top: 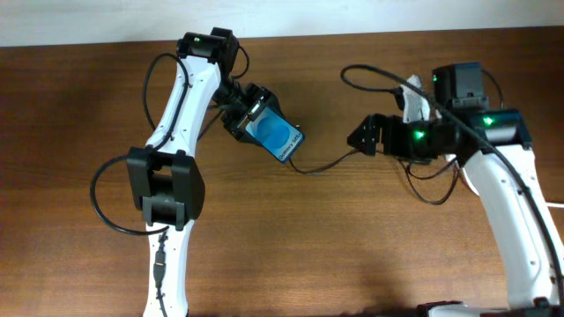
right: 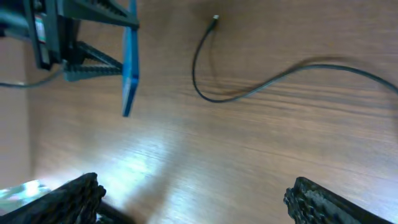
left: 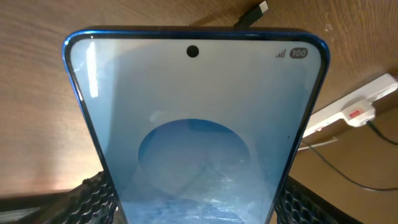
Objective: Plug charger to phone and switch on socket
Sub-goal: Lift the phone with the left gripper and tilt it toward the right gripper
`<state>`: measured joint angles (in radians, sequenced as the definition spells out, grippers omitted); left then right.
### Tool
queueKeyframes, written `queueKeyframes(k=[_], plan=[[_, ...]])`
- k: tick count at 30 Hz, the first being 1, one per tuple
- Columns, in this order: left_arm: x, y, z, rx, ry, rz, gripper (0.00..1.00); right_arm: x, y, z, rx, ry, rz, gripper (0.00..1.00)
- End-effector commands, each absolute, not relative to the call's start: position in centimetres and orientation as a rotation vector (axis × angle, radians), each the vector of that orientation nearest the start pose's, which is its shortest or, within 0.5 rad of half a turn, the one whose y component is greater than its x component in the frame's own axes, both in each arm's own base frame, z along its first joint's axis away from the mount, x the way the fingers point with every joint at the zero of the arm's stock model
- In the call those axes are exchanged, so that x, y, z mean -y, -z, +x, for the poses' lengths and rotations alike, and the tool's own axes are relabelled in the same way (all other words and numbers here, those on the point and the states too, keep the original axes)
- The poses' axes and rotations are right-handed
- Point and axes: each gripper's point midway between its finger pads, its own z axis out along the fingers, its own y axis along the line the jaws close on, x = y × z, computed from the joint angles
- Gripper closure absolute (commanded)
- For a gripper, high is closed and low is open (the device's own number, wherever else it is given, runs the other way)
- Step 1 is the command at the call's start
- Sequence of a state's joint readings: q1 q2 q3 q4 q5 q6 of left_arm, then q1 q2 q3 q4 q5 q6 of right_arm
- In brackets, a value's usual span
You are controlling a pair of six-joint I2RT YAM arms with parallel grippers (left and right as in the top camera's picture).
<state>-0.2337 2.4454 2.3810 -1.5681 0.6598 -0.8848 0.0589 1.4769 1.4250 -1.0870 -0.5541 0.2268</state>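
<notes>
- Your left jaws (top: 249, 113) are clamped on the phone (top: 275, 134), with the pads on its 2 long edges. The phone looks lifted off the bench (top: 70, 106), screen facing up.
- In the overhead view the phone's long axis runs from upper left to lower right. Its free end, the one with the lettering, points lower right toward the right arm.
- The charger (top: 322, 167) lies loose on the bench. Its connector tip (right: 214, 18) sits just beyond that free end and touches nothing.
- From the tip the cable bends into 1 loop, then runs off toward the right arm.
- Your right jaws (right: 193, 205) are spread wide with nothing between them. The tip lies ahead of them and well apart, just to one side of the phone's edge.
- The right arm is the free one, so I judge it should fetch the tip.
- The phone's other end has the camera hole, and I can't see a port.
- The socket (left: 357, 109) lies past the phone, near the right arm, with a white plug in it.
</notes>
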Motion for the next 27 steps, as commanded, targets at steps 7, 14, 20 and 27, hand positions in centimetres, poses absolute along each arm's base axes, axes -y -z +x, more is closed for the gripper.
queueKeyframes(k=[7,14,20,27], plan=[[22.2,-14.1,41.4,-3.183,1.069,-1.443,1.00,-12.8,-24.3,34.6,-2.584,-0.962,0.088,0.09],[22.7,-14.6,41.3,-3.166,1.116,-1.538,1.00,-14.8,-24.4,35.3,-2.578,-0.916,0.153,0.20],[23.6,-15.7,41.2,-3.164,1.263,-1.541,1.00,-15.0,-23.8,35.3,-2.598,-0.842,0.208,0.21],[24.9,-17.5,41.0,-3.158,1.489,-1.501,1.00,-13.3,-23.7,36.0,-2.585,-0.817,0.305,0.21]])
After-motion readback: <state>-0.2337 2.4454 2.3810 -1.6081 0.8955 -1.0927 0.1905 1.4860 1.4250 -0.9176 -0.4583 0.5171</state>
